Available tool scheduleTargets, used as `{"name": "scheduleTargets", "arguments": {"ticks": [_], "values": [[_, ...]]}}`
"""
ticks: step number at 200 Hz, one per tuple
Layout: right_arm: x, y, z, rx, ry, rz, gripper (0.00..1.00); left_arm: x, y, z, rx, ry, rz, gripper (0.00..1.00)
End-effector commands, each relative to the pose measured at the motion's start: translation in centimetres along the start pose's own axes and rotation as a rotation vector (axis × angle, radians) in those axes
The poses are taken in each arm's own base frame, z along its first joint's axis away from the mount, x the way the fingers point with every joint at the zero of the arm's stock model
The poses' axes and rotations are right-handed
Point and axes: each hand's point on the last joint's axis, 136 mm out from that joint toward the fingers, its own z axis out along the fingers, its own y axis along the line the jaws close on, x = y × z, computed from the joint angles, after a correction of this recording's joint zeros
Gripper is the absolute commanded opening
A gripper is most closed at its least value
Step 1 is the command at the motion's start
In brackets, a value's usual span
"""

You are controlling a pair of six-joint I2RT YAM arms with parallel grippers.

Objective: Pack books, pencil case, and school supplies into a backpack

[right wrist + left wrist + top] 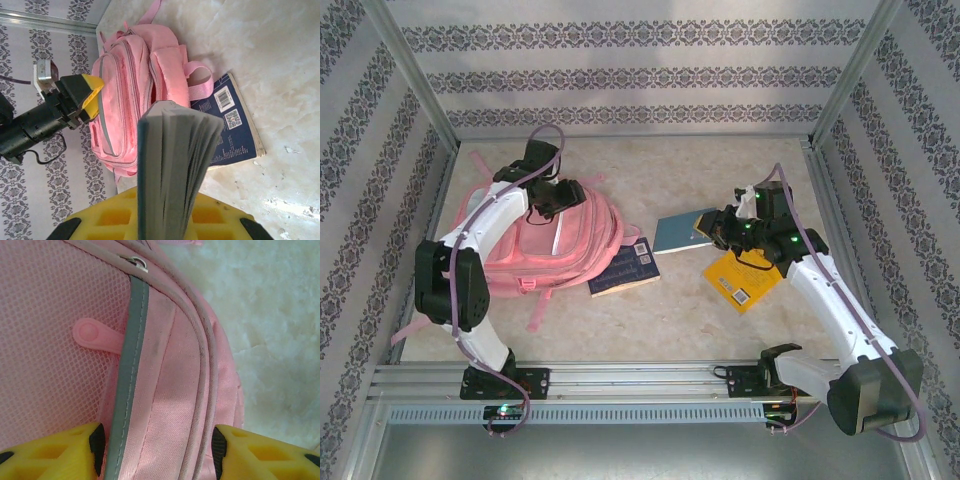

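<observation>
Along the near edge of the pale marbled table (650, 320) two arms are bolted, one toward each side. Just beyond the right arm's base, toward the right edge, lies one yellow-orange book (745, 282), flat, with a barcode facing up. Left of it, around the middle of the table, one dark navy book (623, 268) also lies flat, a barcode and a square code showing on its cover. Its left end touches the large pink fabric backpack (578, 248).

Behind the yellow book the right gripper (167, 220) is pinching one teal-blue notebook (678, 233) by one end. From that wrist I see the grey page edges standing up between the yellow fingers, fanned a little at the top. That makes three books in sight, all outside the bag.

The one backpack lies flat in the left half of the table, toward the far edge, with straps spilling toward the left edge. The left gripper (155, 442) hangs over its far side with the fingers spread, one on each side of a piped seam and a grey reflective strip (131, 365). Whether the pads touch the fabric I cannot tell. One pink rubber zip tab (92, 335) lies on the mesh panel beside that strip.
</observation>
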Motion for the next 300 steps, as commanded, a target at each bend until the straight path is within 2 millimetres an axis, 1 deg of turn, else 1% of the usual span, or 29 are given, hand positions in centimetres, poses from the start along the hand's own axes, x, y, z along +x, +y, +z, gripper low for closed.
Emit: {"name": "scheduleTargets", "arguments": {"ticks": [1, 11, 24, 28, 44, 51, 73, 88, 109, 133, 151, 159, 168, 174, 185, 196, 219, 236, 253, 260, 265, 274, 286, 300], "values": [[0.3, 1.0, -0.6, -0.047, 0.001, -0.027, 0.00, 0.3, -0.7, 0.5, 0.060, 0.014, 0.031, 0.55], [0.3, 1.0, -0.5, -0.050, 0.002, -0.026, 0.00, 0.7, -1.1, 0.7, 0.096, 0.031, 0.022, 0.51], [0.2, 0.9, -0.4, -0.049, 0.002, -0.022, 0.00, 1.3, -2.1, 0.8, 0.160, 0.051, 0.012, 0.43], [0.1, 0.9, -0.4, -0.048, 0.001, -0.021, 0.00, 1.4, -2.4, 0.8, 0.180, 0.057, 0.007, 0.39], [0.0, 0.6, -0.3, -0.032, -0.005, -0.017, 0.00, 2.1, -3.4, 0.7, 0.242, 0.073, -0.016, 0.20], [-0.2, 0.4, -0.2, -0.022, -0.009, -0.017, 0.00, 2.4, -3.9, 0.6, 0.267, 0.082, -0.016, 0.13], [-0.6, -0.2, -0.3, 0.028, -0.031, -0.022, 0.00, 3.6, -6.0, -0.2, 0.314, 0.107, 0.023, 0.00], [-0.9, -0.6, -0.1, 0.061, -0.040, -0.035, 0.00, 4.2, -7.6, -1.1, 0.340, 0.115, 0.058, 0.00], [-1.2, -1.3, 0.2, 0.108, -0.048, -0.052, 0.00, 4.5, -9.6, -2.8, 0.381, 0.111, 0.080, 0.00], [-1.6, -1.9, 0.7, 0.128, -0.059, -0.047, 0.00, 4.3, -11.2, -5.9, 0.444, 0.081, 0.081, 0.00], [-1.6, -1.5, 1.5, 0.096, -0.038, -0.040, 0.00, 4.3, -12.1, -8.1, 0.479, 0.068, 0.090, 0.00], [-1.5, -0.8, 1.9, 0.064, -0.027, -0.048, 0.00, 4.5, -12.3, -8.6, 0.488, 0.073, 0.084, 0.00], [-1.3, 0.4, 2.5, 0.016, -0.001, -0.071, 0.00, 4.7, -12.6, -9.3, 0.504, 0.079, 0.080, 0.00], [-1.0, 1.3, 2.8, -0.008, 0.019, -0.099, 0.00, 4.8, -12.7, -9.7, 0.513, 0.083, 0.076, 0.00], [-0.5, 2.2, 3.6, -0.013, 0.055, -0.139, 0.00, 5.0, -12.9, -10.3, 0.520, 0.090, 0.077, 0.00], [0.2, 3.5, 4.4, -0.058, 0.098, -0.168, 0.00, 5.1, -13.2, -10.7, 0.530, 0.095, 0.082, 0.00], [0.7, 6.1, 6.1, -0.170, 0.179, -0.162, 0.00, 5.2, -13.4, -11.0, 0.535, 0.117, 0.077, 0.00], [0.2, 7.7, 7.0, -0.272, 0.217, -0.125, 0.00, 5.3, -13.6, -11.0, 0.530, 0.141, 0.069, 0.00], [-0.8, 9.7, 7.0, -0.383, 0.205, -0.096, 0.00, 5.3, -12.9, -10.7, 0.467, 0.156, 0.062, 0.11], [-1.1, 10.5, 6.9, -0.417, 0.199, -0.092, 0.00, 5.2, -12.3, -10.7, 0.422, 0.150, 0.063, 0.23], [-1.2, 11.1, 6.8, -0.439, 0.198, -0.092, 0.00, 5.1, -11.9, -10.8, 0.385, 0.143, 0.065, 0.33], [-1.3, 12.0, 6.6, -0.472, 0.197, -0.096, 0.00, 4.9, -11.2, -11.1, 0.328, 0.124, 0.074, 0.43], [-1.1, 12.7, 6.6, -0.496, 0.205, -0.090, 0.00, 4.4, -10.7, -12.1, 0.262, 0.083, 0.101, 0.52], [-0.9, 13.2, 6.7, -0.509, 0.209, -0.087, 0.00, 4.0, -10.8, -13.4, 0.201, 0.037, 0.158, 0.56]]}}
